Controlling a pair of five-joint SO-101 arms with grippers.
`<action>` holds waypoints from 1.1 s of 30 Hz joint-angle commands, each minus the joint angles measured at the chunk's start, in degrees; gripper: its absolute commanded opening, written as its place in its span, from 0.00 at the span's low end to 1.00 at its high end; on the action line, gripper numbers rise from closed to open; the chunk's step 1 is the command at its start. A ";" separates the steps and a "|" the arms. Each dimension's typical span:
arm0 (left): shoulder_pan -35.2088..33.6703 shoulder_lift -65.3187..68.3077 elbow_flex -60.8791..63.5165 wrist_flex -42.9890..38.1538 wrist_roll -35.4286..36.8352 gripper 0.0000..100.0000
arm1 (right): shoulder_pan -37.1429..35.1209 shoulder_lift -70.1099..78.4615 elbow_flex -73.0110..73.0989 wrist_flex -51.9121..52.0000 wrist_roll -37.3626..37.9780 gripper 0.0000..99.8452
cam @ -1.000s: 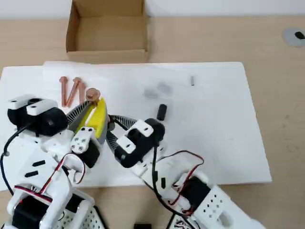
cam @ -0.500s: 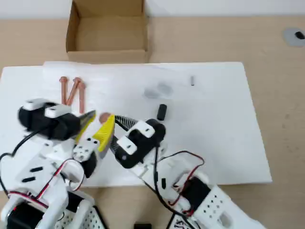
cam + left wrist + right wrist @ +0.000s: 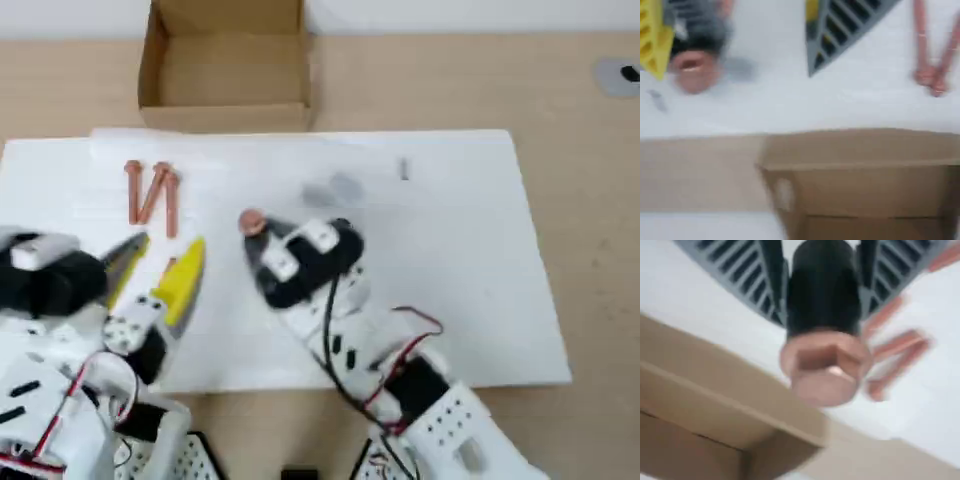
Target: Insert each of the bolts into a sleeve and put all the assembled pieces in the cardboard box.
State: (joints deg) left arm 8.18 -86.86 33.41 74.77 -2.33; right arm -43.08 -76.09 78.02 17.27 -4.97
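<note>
Gripping a black sleeve point(image 3: 822, 285) with a copper bolt point(image 3: 826, 365) already pushed through it, the right gripper point(image 3: 262, 240) is closed on the assembled piece, its two grey ribbed fingers point(image 3: 740, 270) pressed against either side of the sleeve. The bolt's hexagonal head sticks out just past the fingertips. Seen from the high view, the piece's long axis runs in line with the gripper, on a diagonal, with the head end leading away from the arms and toward the far left, on the cardboard box's side. It sits over the middle of the white sheet point(image 3: 450, 250); whether it touches the sheet cannot be told.

Near it on the left, the left gripper point(image 3: 168, 245) is spread wide, one yellow finger and one grey finger well apart, with nothing between them.

Farther left, three loose bolts point(image 3: 150, 190) lie flat on the sheet, near the left gripper's tips. Their heads point toward the box and their shafts toward the arms; two of them meet in a narrow V.

Beyond the sheet's far edge, the cardboard box point(image 3: 225, 105) stands open on the wooden table point(image 3: 450, 85).
</note>
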 commanded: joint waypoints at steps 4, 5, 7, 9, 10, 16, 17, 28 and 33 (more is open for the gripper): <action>-12.84 17.27 -9.23 0.35 -3.69 0.10 | 6.73 25.01 -22.20 -0.44 0.62 0.01; -13.80 19.30 -9.41 0.35 -4.40 0.09 | 7.25 29.76 -26.24 -0.35 0.35 0.01; -16.00 22.20 -9.49 0.35 -4.66 0.09 | 8.57 38.99 -34.77 -0.18 0.26 0.01; -18.11 23.43 -9.41 0.18 -4.57 0.09 | 9.54 48.04 -43.47 -0.09 0.26 0.01; -18.90 23.96 -9.32 0.09 -4.57 0.09 | 10.24 52.62 -47.87 0.00 0.26 0.01; -20.48 26.33 -8.53 -0.18 -4.57 0.10 | 13.67 76.70 -73.63 0.00 0.26 0.01; -20.48 27.21 -7.56 -0.53 -4.57 0.10 | 14.02 80.48 -77.76 0.00 0.26 0.01; -24.18 38.55 1.05 -13.89 -2.02 0.15 | 17.27 118.90 -120.04 0.00 0.62 0.01; -25.32 46.64 0.62 -18.37 -0.44 0.15 | 18.15 135.16 -139.03 0.00 3.87 0.01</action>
State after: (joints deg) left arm -16.09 -43.60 34.55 59.38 -3.47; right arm -26.20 53.58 -46.37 17.27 -3.82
